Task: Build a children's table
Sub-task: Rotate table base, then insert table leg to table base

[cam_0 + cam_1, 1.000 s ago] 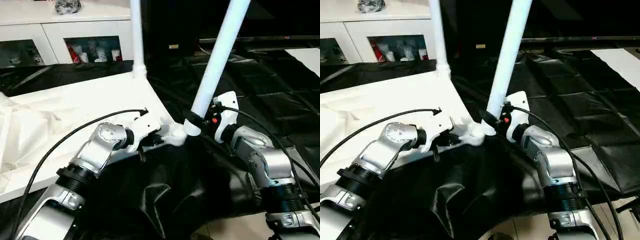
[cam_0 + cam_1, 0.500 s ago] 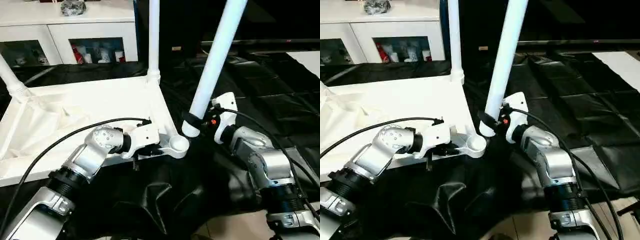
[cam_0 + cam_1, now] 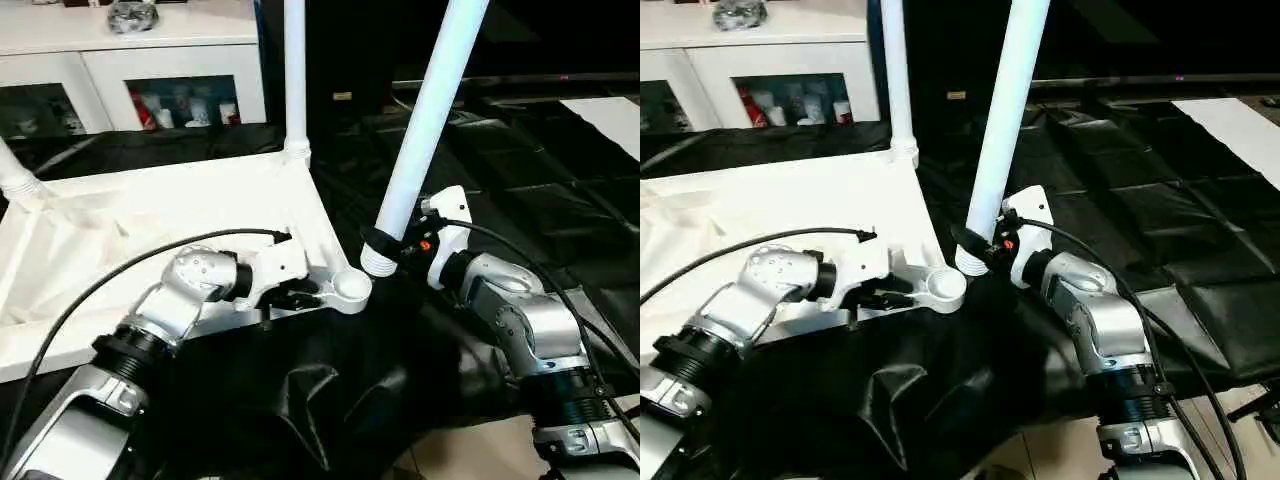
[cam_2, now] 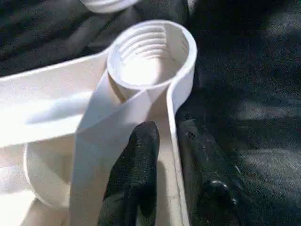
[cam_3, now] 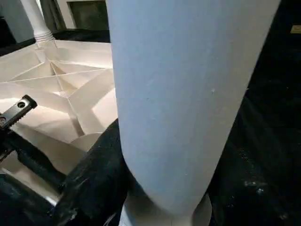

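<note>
White moulded plastic: the tabletop (image 3: 150, 215) lies upside down on a black quilted sheet (image 3: 520, 200), ribbed underside up. At its far left corner the threaded base of a fitted leg (image 3: 15, 172) shows; a second fitted leg (image 3: 295, 70) stands upright at the far corner nearer the middle.

Left hand (image 3: 292, 297): at the near rim beside the empty corner socket (image 3: 350, 287), one black finger (image 4: 134, 174) inside the rim wall and one outside, jaws narrowly parted around it; whether they pinch cannot be told.

Socket: round, open-topped, spiral-threaded inside, smooth lip.

Right hand (image 3: 385, 243): clamped on the loose leg (image 3: 425, 115) just above its ridged threaded end, the leg tilted, its foot just beside the socket.

Step in hand, as judged: seating this third leg. Best done by bringing the leg upright, centring the thread over the socket, lowering before turning, while the left hand steadies the rim. A tilted start risks cross-threading.

Background: white glass-door cabinet (image 3: 150, 70).
</note>
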You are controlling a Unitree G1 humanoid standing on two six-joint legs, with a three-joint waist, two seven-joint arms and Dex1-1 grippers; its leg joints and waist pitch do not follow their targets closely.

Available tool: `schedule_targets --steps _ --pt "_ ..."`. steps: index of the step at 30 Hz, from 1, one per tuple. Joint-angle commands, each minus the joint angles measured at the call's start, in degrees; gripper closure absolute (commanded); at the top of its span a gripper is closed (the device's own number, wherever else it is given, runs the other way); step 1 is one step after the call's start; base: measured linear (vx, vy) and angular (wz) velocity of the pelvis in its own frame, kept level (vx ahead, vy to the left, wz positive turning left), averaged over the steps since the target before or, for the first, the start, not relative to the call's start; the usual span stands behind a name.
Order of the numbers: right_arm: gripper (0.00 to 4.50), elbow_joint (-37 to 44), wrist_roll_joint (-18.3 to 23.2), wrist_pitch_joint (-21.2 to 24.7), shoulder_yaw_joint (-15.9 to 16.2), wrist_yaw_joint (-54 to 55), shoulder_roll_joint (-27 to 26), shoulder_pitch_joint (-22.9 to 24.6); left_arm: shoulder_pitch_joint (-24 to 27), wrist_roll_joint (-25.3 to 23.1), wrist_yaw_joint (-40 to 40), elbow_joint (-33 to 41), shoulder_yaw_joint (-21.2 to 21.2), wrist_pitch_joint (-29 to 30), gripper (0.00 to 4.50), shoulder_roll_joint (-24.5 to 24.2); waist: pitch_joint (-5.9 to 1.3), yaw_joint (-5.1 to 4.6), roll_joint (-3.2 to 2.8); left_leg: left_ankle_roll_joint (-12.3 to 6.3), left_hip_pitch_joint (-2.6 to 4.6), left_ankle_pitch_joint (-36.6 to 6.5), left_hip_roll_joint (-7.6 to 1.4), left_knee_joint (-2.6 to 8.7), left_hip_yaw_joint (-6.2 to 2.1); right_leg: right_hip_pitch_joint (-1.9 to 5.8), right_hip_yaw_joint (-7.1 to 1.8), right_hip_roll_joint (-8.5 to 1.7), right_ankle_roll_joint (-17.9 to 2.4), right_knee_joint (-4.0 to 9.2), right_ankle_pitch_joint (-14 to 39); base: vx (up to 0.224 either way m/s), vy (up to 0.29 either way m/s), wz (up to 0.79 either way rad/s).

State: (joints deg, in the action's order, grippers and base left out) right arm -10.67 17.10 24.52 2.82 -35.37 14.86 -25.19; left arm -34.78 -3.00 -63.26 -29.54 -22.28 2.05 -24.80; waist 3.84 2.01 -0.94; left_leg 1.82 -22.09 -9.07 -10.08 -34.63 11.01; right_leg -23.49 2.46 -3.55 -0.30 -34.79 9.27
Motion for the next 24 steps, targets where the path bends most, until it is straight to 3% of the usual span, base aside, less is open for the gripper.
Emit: schedule_targets --steps 1,5,14,24 --pt "2.6 1.1 -0.1 -0.2 0.4 -0.5 0.5 -0.1 -0.9 0.7 -1.2 -0.8 0.9 -0.2 3.57 -1.0 -4.39 0.17 0.17 0.97 1.55 -18.9 -2.38 4.04 -1.64 1.99 -2.19 -4.2 -9.3 5.13 23.8 0.0 0.0 0.0" --pt "2.6 1.1 -0.2 -0.1 0.4 -0.9 0.5 -0.1 -0.6 1.5 -2.6 -0.4 1.3 0.9 3.57 -1.3 -4.36 0.18 0.26 0.98 1.63 -18.7 -2.48 4.03 -1.52 1.95 -2.28 -4.15 -10.1 4.96 22.6 0.0 0.0 0.0" --pt "2.6 0.8 -0.3 0.0 0.6 -1.4 0.5 -0.5 -0.3 4.4 -3.7 -1.5 3.3 0.6 4.32 -0.3 -4.3 0.26 0.3 0.87 1.56 -18.2 -2.47 4.0 -1.48 2.11 -2.28 -4.29 -10.3 4.95 22.9 0.0 0.0 0.0" --pt "2.6 1.2 -0.2 0.5 1.4 -2.4 0.3 -0.5 0.3 3.7 -4.9 -1.7 2.5 0.4 4.5 -0.7 -4.01 0.24 0.52 1.23 1.83 -20.3 -2.47 4.07 -1.71 1.64 -2.14 -4.38 -7.8 5.64 29.6 0.0 0.0 0.0"
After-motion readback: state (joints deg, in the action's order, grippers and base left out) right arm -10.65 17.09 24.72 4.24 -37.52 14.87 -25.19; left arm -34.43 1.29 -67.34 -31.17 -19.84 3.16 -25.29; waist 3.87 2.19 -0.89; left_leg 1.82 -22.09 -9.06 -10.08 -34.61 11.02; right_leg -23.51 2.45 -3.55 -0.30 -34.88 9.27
